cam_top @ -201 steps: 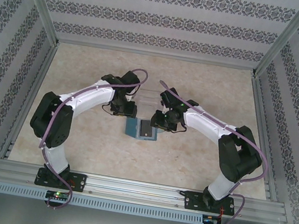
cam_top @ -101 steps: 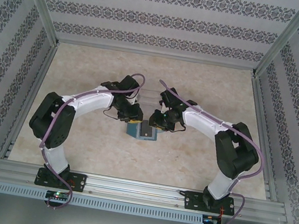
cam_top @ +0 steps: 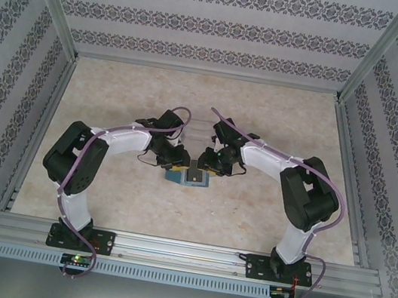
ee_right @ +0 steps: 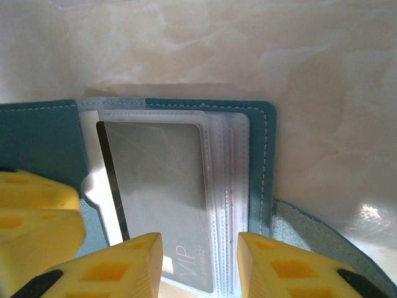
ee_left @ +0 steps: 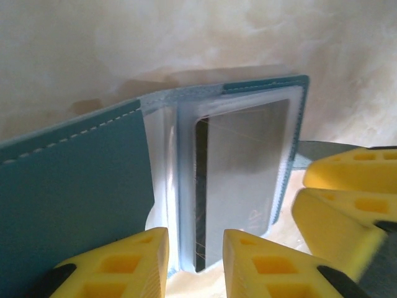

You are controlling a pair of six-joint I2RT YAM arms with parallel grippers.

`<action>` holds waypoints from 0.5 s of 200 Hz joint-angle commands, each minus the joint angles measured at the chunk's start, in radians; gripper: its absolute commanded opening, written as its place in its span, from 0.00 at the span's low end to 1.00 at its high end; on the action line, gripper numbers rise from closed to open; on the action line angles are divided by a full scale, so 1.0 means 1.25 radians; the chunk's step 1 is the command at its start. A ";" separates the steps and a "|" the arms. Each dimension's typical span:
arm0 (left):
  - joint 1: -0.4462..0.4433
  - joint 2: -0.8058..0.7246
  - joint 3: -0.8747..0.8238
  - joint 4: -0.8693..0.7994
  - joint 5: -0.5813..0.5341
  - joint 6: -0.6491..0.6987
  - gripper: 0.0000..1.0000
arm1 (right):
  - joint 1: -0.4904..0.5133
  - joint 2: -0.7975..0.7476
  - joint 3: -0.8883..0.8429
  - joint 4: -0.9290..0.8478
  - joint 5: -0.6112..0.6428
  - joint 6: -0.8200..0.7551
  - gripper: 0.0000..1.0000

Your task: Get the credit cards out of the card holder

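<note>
Counter (cam_top: 123,98): marbled beige; card holder (cam_top: 177,177) open mid-counter.
Right wrist: "VIP" lettering on credit card (ee_right: 158,198).
Left jaws: apart.
Right jaws: apart.

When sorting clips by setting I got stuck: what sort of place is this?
Probably a robot test cell, not a home: silver aluminium frame rails, patterned wallpaper panels boxing in a beige marbled tabletop around two white-and-black arms.
</note>
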 commanded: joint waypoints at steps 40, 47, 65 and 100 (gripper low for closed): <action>0.004 0.032 -0.038 0.077 0.012 -0.007 0.29 | -0.006 0.033 -0.007 0.010 -0.018 -0.017 0.39; 0.004 0.034 -0.040 0.076 0.011 -0.006 0.29 | -0.006 0.036 -0.006 0.010 -0.018 -0.017 0.39; 0.005 0.037 -0.039 0.073 0.009 -0.001 0.30 | -0.006 0.042 -0.008 0.011 -0.023 -0.017 0.39; 0.005 0.050 -0.031 0.055 0.009 0.012 0.31 | -0.005 0.046 -0.015 0.008 -0.013 -0.016 0.39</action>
